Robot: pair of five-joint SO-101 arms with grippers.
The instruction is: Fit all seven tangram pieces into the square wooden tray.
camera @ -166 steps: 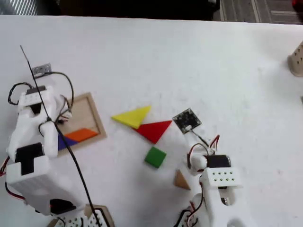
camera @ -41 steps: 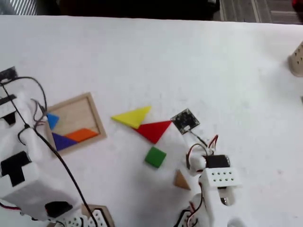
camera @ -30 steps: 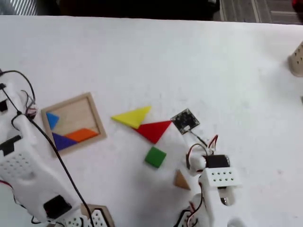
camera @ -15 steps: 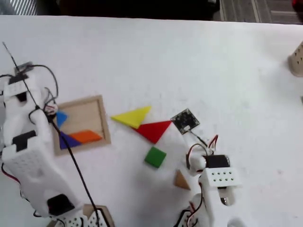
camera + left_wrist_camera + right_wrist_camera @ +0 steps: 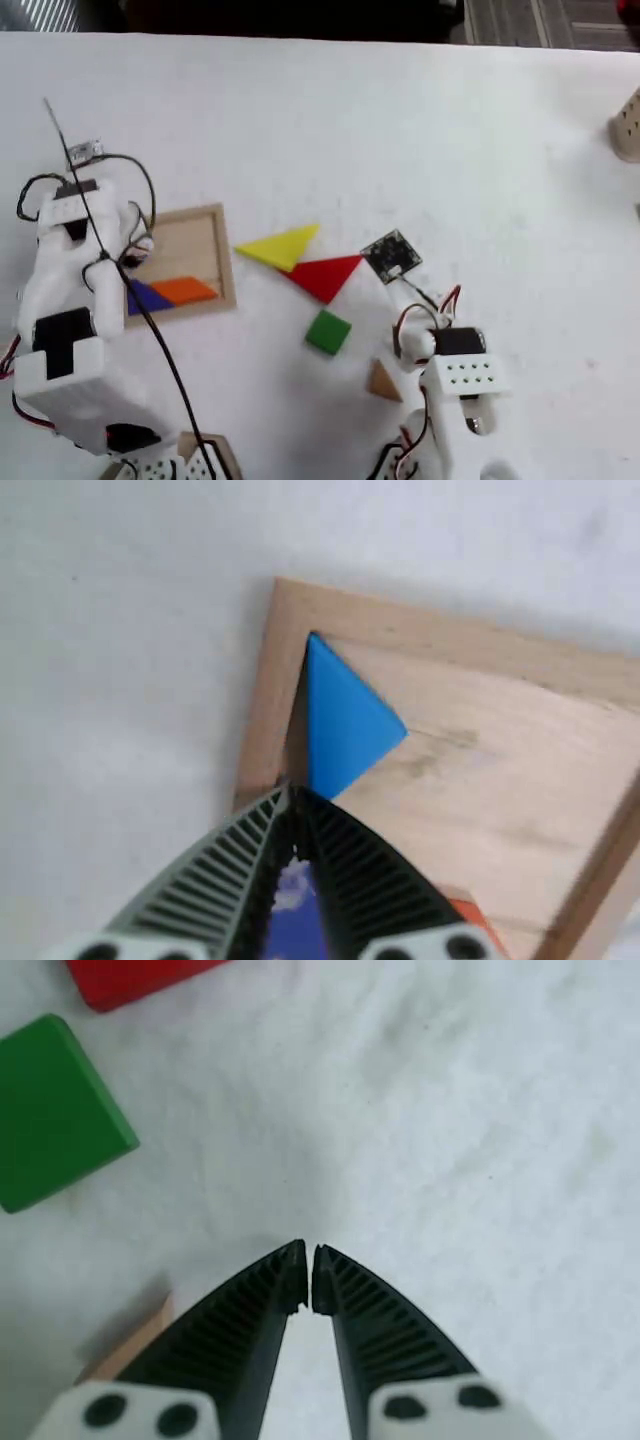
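Left gripper (image 5: 292, 796) is down at the wooden tray (image 5: 262, 700), fingers clenched tip to tip with nothing pinched, the tips right at the inner wall of the rim and touching 1 end of the blue triangle (image 5: 345, 725). That triangle lies flat in a tray corner: its long edge runs along the rim, 1 sharp point is tucked into the corner, and the square corner points out over the bare wood.

From above, the left arm (image 5: 70, 290) stretches from the near edge over the tray's outer side. A purple piece (image 5: 145, 297) and an orange piece (image 5: 188, 290) sit along the tray's near side.

Out on the table, 4 pieces are loose. The yellow triangle (image 5: 280, 246) and red triangle (image 5: 326, 275) meet corner to corner, their long edges running across the table. The green square (image 5: 328, 331) and a small tan triangle (image 5: 382, 381) lie nearer.

Right gripper (image 5: 308, 1262) is pinched closed on nothing, low over bare table to the right of the green square and the tan triangle, its arm (image 5: 455, 375) folded near its base
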